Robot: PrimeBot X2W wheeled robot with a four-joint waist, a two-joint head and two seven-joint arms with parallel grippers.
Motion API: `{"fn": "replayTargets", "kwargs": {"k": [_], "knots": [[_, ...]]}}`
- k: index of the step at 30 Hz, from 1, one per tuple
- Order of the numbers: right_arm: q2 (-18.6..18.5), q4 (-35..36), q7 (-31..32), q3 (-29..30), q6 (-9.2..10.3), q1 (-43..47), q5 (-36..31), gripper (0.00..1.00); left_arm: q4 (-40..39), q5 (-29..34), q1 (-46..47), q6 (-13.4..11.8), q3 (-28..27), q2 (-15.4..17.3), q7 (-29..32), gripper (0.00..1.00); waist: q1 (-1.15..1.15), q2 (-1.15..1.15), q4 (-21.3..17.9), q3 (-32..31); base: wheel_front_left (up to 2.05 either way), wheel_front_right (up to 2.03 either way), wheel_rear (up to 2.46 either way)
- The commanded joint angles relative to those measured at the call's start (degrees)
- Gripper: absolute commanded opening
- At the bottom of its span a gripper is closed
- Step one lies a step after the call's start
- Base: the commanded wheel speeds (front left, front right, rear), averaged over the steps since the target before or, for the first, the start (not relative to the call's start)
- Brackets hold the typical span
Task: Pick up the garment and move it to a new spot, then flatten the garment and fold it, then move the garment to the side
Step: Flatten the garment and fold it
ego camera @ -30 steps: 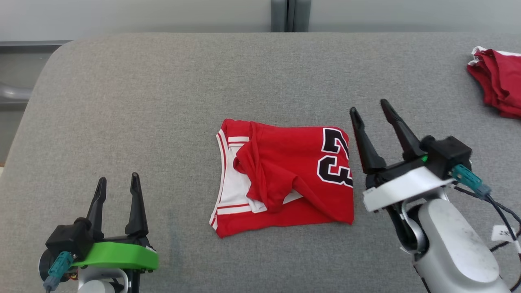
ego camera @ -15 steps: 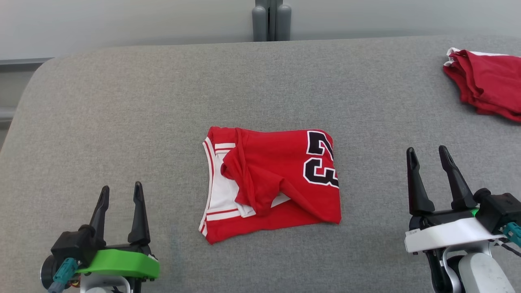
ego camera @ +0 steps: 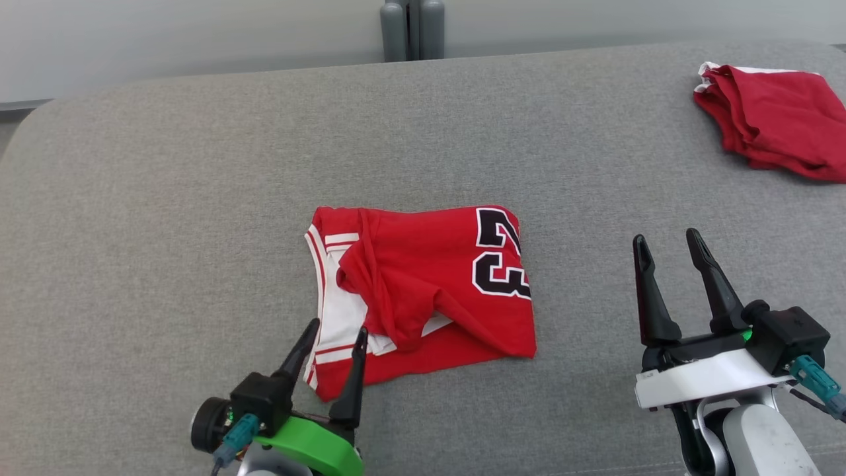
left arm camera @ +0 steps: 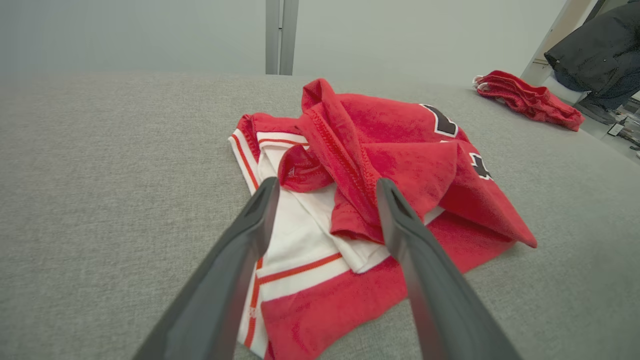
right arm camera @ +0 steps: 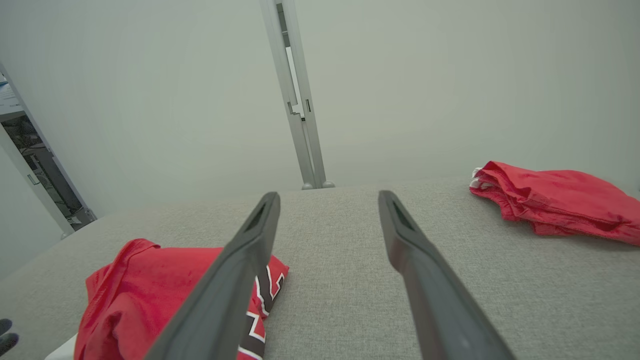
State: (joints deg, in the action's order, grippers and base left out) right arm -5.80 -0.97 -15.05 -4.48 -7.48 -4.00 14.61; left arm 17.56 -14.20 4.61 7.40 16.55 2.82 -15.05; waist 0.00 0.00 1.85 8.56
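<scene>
The left hand [ego camera: 339, 326] is recorded at the lower centre-left of the head view, fingers apart and gripping nothing, tips at the near left corner of the garment [ego camera: 429, 264]; in the left wrist view the white striped panel is framed between them. Whether the tips touch the cloth cannot be determined. The garment lies at mid-frame on the grey bench [ego camera: 165, 198], folded into a rough rectangle with a loose red flap rumpled on top. The fold is judged made but untidy, so the step in hand is taken to be either a final tidying or the move to the side. A low closure through all layers at that corner is called for, lest the flap be dragged open. The right hand [ego camera: 665, 235], lower right, is likewise apart and empty, well clear of the cloth. The printed number is partly folded under, and the lower layers are hidden. A second red garment [ego camera: 773, 112] lies at upper right.
</scene>
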Motion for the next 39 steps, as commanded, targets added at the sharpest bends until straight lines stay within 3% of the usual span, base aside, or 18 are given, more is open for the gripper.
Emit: {"fn": "replayTargets", "kwargs": {"k": [1, 7, 14, 15, 16, 17, 18, 32, 38, 39], "knots": [[0.1, -0.2, -0.1, -0.1, -0.02, -0.9, -0.1, 1.00, 0.9, -0.4, 1.4, 0.1, 1.3, 0.2, -0.1, 1.00, 0.00, 0.00, -1.3, 0.8, 0.00, 0.00, 0.00], [0.5, 0.0, -0.1, -0.3, -0.02, -1.3, -0.3, 1.00, 5.2, -1.6, 3.4, 0.2, 6.4, 0.4, -0.1, 1.00, 0.00, 0.00, -4.2, 2.2, 0.00, 0.00, 0.00], [0.6, 0.4, -0.1, 0.4, -0.02, -1.8, 0.1, 1.00, 9.1, -2.6, 5.7, 0.2, 6.7, 0.8, -0.1, 1.00, 0.00, 0.00, -6.3, 3.5, 0.00, 0.00, 0.00], [0.6, 0.5, -0.1, 0.5, -0.02, -1.8, 0.1, 1.00, 9.6, -2.8, 6.0, 0.2, 6.5, 0.9, -0.1, 0.85, 0.00, 0.00, -6.4, 3.5, 0.00, 0.00, 0.00], [0.7, 0.5, -0.1, 0.6, -0.02, -1.7, 0.1, 1.00, 10.0, -3.0, 6.3, 0.2, 6.3, 1.0, -0.1, 0.40, 0.00, 0.00, -6.4, 3.6, 0.00, 0.00, 0.00], [0.8, 0.5, -0.1, 0.6, -0.02, -1.7, 0.0, 1.00, 10.4, -3.2, 6.5, 0.2, 6.2, 1.1, -0.1, 0.26, 0.00, 0.00, -6.5, 3.6, 0.00, 0.00, 0.00], [0.8, 0.6, -0.1, 0.8, -0.02, -1.6, -0.1, 1.00, 10.8, -3.3, 6.7, 0.2, 6.2, 1.2, -0.1, 0.00, 0.00, 0.00, -6.4, 3.6, 0.00, 0.00, 0.00], [1.2, 0.2, -0.1, 2.2, -0.02, -0.3, -0.2, 1.00, 1.6, -1.0, 3.0, 0.2, 2.3, 6.4, -0.1, 0.00, 0.00, 0.00, -2.5, 2.5, 0.00, 0.00, 0.00], [0.8, -0.4, -0.1, 2.1, -0.02, -0.6, 0.2, 1.00, 2.6, -2.3, 0.1, 0.2, 3.1, 5.5, -0.1, 0.00, 0.00, 0.00, -1.9, 2.5, 0.00, 0.00, 0.00], [0.8, -0.6, -0.1, 2.2, -0.02, -0.5, 0.2, 1.00, 3.0, -2.6, -0.3, 0.2, 3.2, 5.1, -0.1, 0.30, 0.00, 0.00, -1.8, 2.5, 0.00, 0.00, 0.00]]}}
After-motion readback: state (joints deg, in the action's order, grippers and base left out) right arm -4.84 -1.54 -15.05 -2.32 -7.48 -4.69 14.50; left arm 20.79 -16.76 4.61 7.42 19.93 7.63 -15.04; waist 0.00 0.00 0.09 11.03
